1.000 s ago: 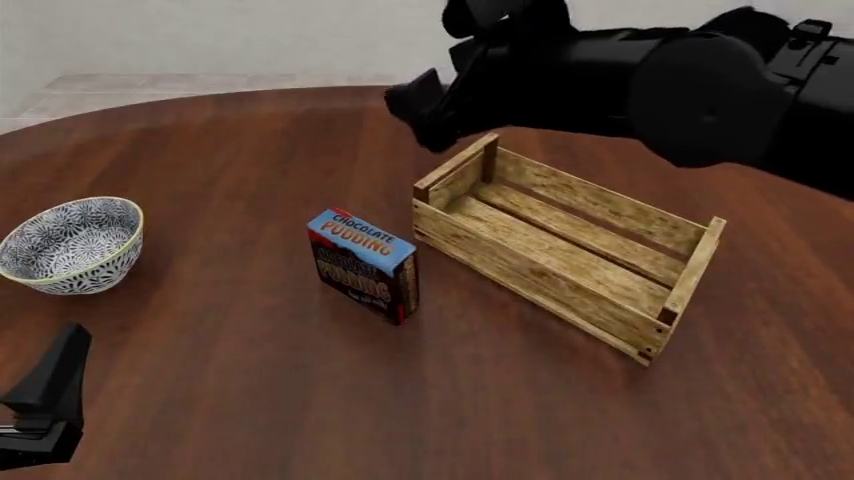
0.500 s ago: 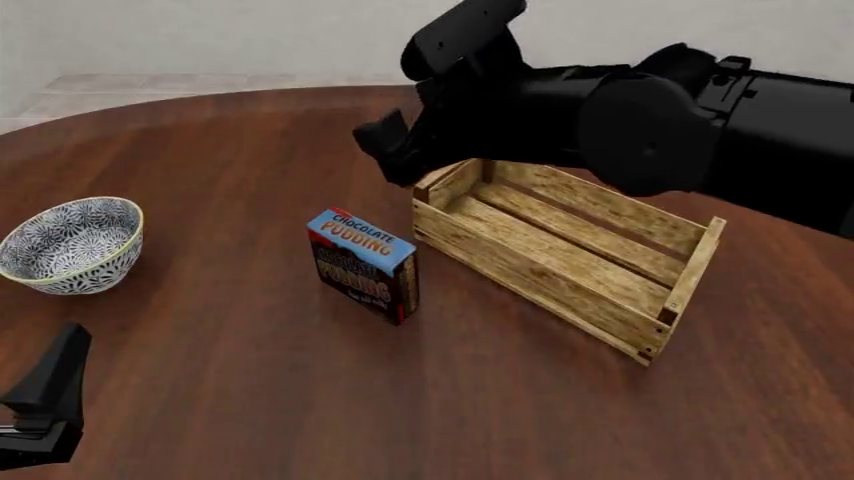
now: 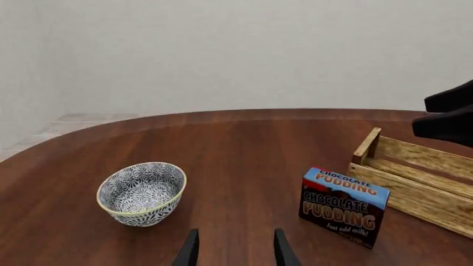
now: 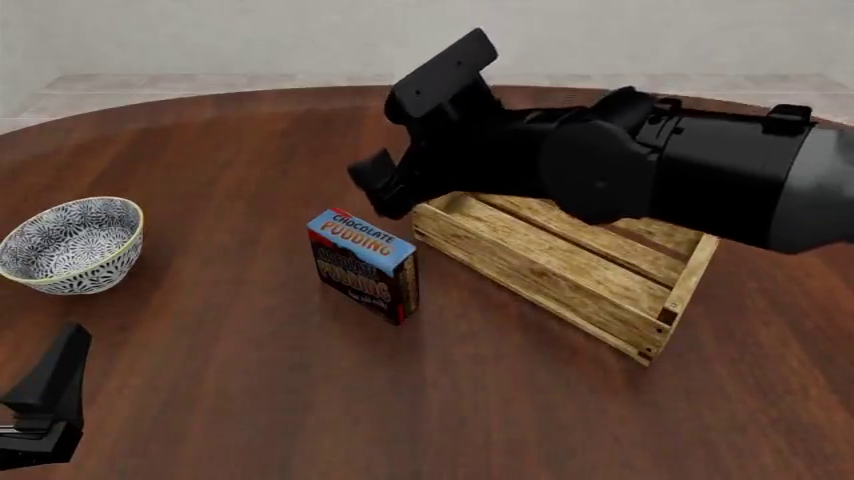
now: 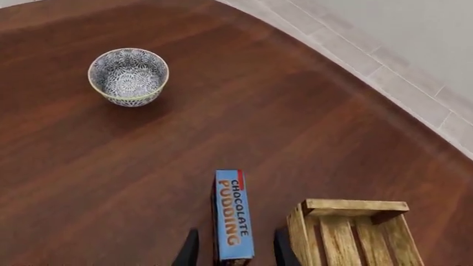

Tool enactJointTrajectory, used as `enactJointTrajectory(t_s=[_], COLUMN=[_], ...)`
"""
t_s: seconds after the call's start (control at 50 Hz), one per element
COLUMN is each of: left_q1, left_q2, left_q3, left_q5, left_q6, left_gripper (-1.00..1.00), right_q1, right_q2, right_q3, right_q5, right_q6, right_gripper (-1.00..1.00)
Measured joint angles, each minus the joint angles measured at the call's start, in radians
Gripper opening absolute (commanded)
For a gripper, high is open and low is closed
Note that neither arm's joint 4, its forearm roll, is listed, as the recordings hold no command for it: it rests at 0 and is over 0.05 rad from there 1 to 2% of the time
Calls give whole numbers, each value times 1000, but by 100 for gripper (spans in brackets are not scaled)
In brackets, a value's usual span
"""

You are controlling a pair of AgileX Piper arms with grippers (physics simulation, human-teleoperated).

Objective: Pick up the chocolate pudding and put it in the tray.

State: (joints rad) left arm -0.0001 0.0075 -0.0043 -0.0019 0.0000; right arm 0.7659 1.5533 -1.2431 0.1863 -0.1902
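The chocolate pudding [image 4: 363,265] stands upright on the table, a small carton with a blue top and dark brown front, just left of the tray [image 4: 574,270], a light wooden slat crate. My right gripper [image 4: 378,187] hovers open above and slightly behind the carton. In the right wrist view its fingers [image 5: 190,250] show on either side of the chocolate pudding [image 5: 234,216], beside the tray [image 5: 353,230]. My left gripper [image 4: 47,405] rests low at the near left, open and empty. In its own view the left gripper [image 3: 235,254] faces the chocolate pudding [image 3: 342,206] and the tray [image 3: 414,180].
A blue-white patterned bowl [image 4: 74,243] sits at the left of the table, also seen as the bowl [image 3: 142,193] and the bowl [image 5: 128,76]. The right arm's bulk [image 4: 667,165] hangs over the tray's far side. The round table's edge [image 5: 347,61] curves behind.
The right arm has swung left and lower, from above the tray's far end to just over the chocolate pudding. The left arm, carton, tray and bowl have stayed put.
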Motion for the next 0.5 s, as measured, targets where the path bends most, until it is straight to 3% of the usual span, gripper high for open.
enactJointTrajectory(t_s=[0.5], left_q1=[0], left_q2=[0], left_q3=[0], left_q5=[0], left_q6=[0], left_gripper=[100], right_q1=[5], right_q2=[60], right_q3=[22], right_q5=[-23], right_q6=[21], right_gripper=[100])
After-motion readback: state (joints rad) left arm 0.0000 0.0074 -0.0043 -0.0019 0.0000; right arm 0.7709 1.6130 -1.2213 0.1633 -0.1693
